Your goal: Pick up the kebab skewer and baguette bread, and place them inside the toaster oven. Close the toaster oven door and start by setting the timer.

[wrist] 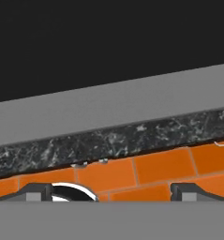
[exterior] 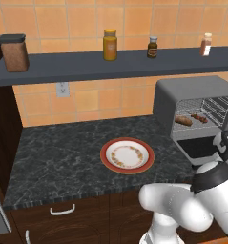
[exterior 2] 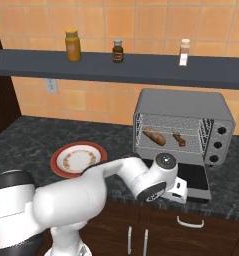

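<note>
The grey toaster oven stands at the counter's right with its door folded down flat. On the wire rack inside lie the brown baguette bread and, to its right, the kebab skewer. My gripper is open, fingertips wide apart with nothing between them. It is close to the front edge of the lowered door, whose dark glass and grey frame are in the hand view. The white hand sits at the middle of the door's front edge.
An empty red-rimmed plate lies mid-counter. Three knobs run down the oven's right side. A shelf above carries jars and bottles. The dark counter edge and orange floor tiles lie under the hand.
</note>
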### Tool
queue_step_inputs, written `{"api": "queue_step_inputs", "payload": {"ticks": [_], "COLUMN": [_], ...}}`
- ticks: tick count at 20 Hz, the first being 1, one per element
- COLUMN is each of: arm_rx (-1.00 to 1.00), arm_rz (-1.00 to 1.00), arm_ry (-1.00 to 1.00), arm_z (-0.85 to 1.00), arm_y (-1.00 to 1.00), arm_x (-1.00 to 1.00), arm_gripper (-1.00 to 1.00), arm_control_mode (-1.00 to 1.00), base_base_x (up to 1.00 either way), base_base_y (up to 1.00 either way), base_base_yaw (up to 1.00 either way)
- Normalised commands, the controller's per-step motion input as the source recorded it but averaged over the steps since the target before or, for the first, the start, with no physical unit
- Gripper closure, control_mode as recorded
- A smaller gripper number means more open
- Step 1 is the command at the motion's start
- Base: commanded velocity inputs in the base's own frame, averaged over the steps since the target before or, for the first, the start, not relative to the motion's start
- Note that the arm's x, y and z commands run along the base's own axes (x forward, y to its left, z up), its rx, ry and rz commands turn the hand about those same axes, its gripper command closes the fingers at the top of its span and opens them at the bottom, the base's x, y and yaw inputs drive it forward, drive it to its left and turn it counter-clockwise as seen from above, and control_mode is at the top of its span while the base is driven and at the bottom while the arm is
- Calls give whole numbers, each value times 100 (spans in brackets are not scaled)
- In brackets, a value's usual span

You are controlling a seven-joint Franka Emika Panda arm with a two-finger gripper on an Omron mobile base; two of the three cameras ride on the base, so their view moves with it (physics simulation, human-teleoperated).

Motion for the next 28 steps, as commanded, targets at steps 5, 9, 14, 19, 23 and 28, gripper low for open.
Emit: {"api": "queue_step_inputs", "payload": {"ticks": [5,9,14,19,23,28], "arm_rx": [0,-1,-6,-5,0,0], "arm_rz": [4,2,2,3,0,0], "arm_ry": [2,0,0,0,0,0], "arm_z": [-35,-25,-20,-30,-16,-3], "arm_y": [0,0,0,0,0,0], "arm_x": [0,6,14,12,28,37], "arm_gripper": [-100,-100,-100,-100,-100,-100], "arm_control_mode": [-100,-100,-100,-100,-100,-100], "base_base_x": [0,0,0,0,0,0], "base_base_y": [0,0,0,0,0,0], "base_base_yaw": [0,0,0,0,0,0]}}
